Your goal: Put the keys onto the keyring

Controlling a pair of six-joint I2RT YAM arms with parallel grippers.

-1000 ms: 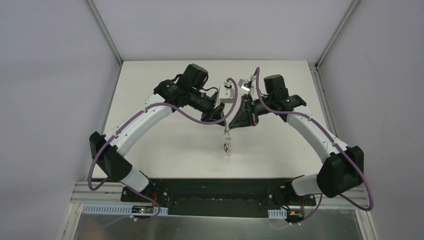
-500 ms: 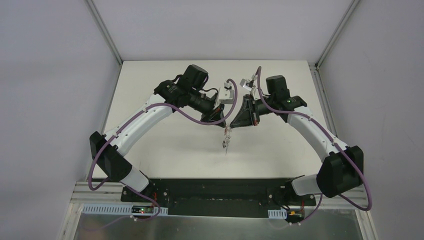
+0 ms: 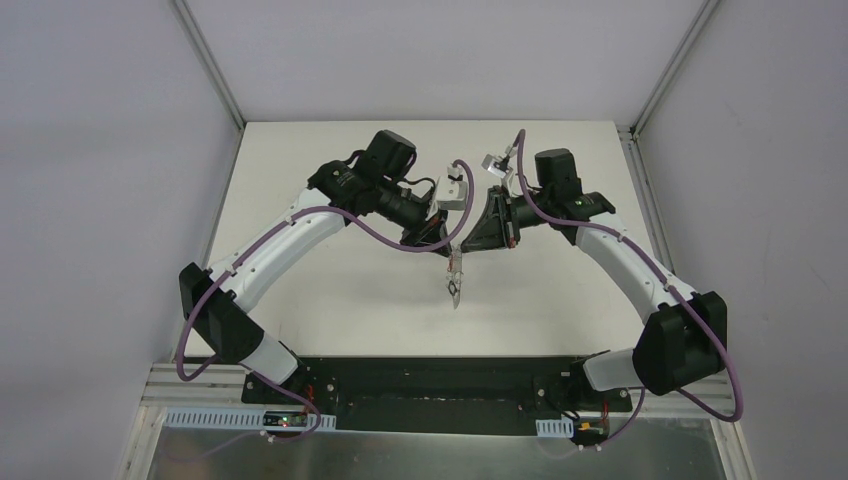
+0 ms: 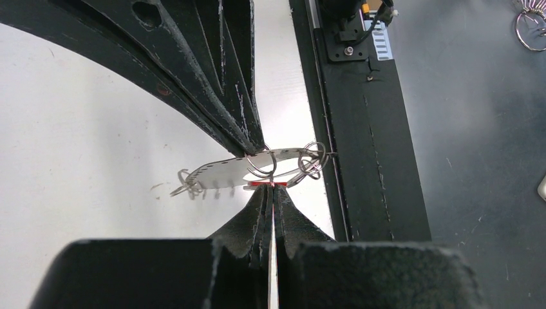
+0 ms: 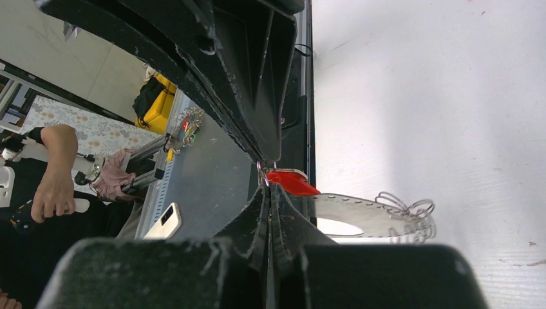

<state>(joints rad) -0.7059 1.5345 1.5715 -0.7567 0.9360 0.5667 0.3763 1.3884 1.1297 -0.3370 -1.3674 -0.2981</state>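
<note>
Above the table's middle my two grippers meet tip to tip. In the left wrist view my left gripper [image 4: 270, 188] is shut on a key with a red head [image 4: 267, 183], seen edge-on at its tips. My right gripper [image 5: 267, 187] is shut on a small wire loop [image 5: 261, 172] of the keyring [image 5: 360, 215], a thin grey oval band. The red key head [image 5: 293, 182] lies right beside the right gripper's tips. The keyring [image 3: 455, 285] hangs in the air under both grippers, clear of the table, with more wire loops [image 5: 409, 209] at its far end.
The black base rail [image 4: 373, 161] runs along the near table edge. A spare bunch of rings [image 4: 531, 29] lies on the dark surface beyond it. A phone [image 5: 161, 222] and a person's arm [image 5: 55, 174] show off the table. Frame posts [image 3: 205, 60] flank the white table [image 3: 300, 300].
The hanging keyring has lifted a little towards the gripper tips and turned slightly. Both grippers stay shut and hold their places.
</note>
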